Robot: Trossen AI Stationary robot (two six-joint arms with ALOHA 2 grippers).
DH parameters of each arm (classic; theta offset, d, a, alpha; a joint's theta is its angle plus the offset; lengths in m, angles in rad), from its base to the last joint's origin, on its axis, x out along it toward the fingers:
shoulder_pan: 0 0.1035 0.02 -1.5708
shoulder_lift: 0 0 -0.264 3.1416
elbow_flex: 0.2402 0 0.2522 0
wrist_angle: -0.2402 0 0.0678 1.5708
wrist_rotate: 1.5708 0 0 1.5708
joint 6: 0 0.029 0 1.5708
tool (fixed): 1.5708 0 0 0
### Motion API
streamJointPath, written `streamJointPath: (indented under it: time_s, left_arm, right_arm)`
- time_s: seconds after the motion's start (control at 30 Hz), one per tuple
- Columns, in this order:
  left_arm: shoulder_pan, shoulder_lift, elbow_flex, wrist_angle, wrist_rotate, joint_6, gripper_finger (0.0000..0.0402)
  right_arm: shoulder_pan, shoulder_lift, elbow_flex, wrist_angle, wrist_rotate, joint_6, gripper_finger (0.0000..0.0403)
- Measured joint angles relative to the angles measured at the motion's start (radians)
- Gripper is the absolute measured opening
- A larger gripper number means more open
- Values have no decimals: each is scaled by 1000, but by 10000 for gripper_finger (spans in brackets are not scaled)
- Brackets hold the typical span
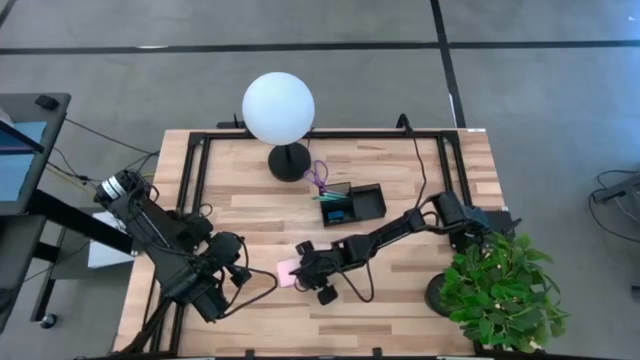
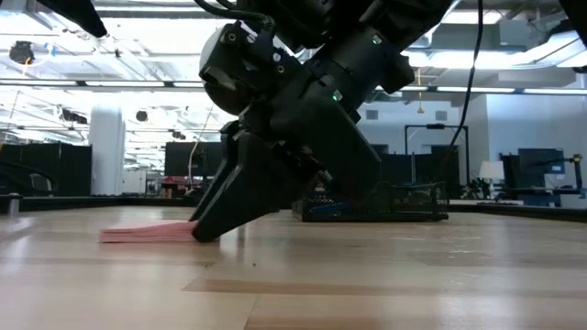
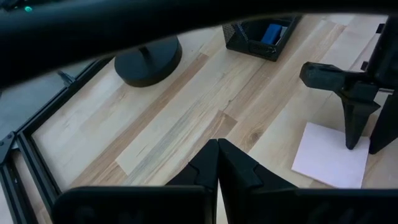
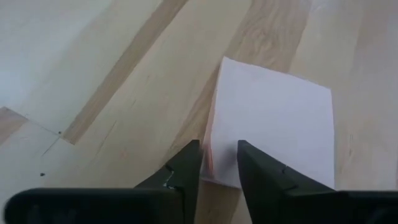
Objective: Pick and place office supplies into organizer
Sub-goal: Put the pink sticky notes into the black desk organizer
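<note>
The left end effector [image 3: 217, 163] sits pinched together, empty, over bare desk [image 1: 250, 205] near the left edge. Right of it, the pink sticky-note pad [image 4: 273, 127] lies flat; the right end effector [image 4: 219, 163] straddles its edge, part-open, tips down by the pad. Farther right, the organizer [image 1: 352, 204] stands, its contents hard to make out.

Even, bright light across the tabletop [image 1: 260, 210] from overhead. In the low view, ceiling strips glare at upper left, the near wood blurs, and the arm [image 2: 303, 110] sits dark, backlit.
</note>
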Motion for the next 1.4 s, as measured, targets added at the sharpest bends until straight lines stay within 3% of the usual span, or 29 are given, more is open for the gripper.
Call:
streamJointPath:
  time_s: [0.3, 0.6, 0.77, 1.17, 1.4]
  left_arm:
    - [0, 0, 0, 0, 0, -2, 0]
    - [0, 0, 0, 0, 0, -9, 0]
    - [0, -1, 0, 1, 0, -8, 0]
    - [0, -1, 0, 0, -7, 10, 0]
    - [0, -1, 0, 0, -8, 12, 0]
  right_arm:
    - [0, -28, -3, -54, 4, 131, 8]
    - [0, -147, -6, -241, 137, 274, 1]
    - [7, -260, -6, -386, 152, 348, 1]
    - [-18, -510, -5, -978, 484, 575, 0]
    - [-79, -530, -67, -1049, 501, 535, 0]
